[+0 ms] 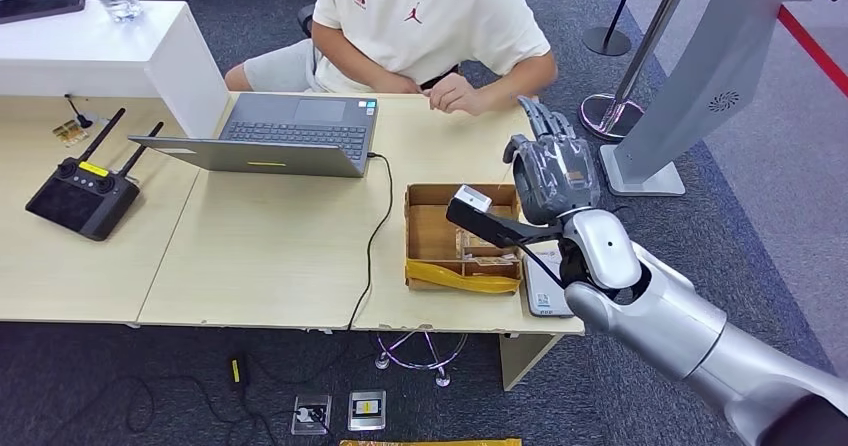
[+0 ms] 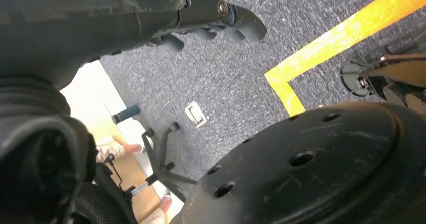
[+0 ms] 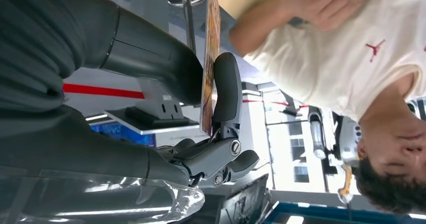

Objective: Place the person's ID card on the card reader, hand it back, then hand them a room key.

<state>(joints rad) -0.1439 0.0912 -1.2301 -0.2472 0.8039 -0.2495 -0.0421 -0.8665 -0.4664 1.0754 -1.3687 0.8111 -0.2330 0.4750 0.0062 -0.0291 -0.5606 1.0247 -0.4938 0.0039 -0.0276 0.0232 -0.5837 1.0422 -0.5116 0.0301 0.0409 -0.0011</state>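
My right hand (image 1: 555, 171) is raised over the table's right end, just beyond the cardboard box (image 1: 425, 231), with its fingers pointing toward the seated person (image 1: 425, 21). In the right wrist view it pinches a thin card (image 3: 210, 58), seen edge-on with an orange-brown face, between thumb (image 3: 150, 53) and a finger. The person's hand (image 1: 455, 94) rests on the far table edge, apart from mine. A white card reader (image 1: 545, 294) lies at the near right corner. My left hand (image 2: 221, 18) hangs over the carpet, holding nothing.
An open laptop (image 1: 290, 131) sits mid-table, its cable (image 1: 378, 226) running to the front edge. A black remote controller (image 1: 80, 196) lies at the left. A grey kiosk stand (image 1: 690, 86) and a stanchion base (image 1: 605, 116) stand to the right of the table.
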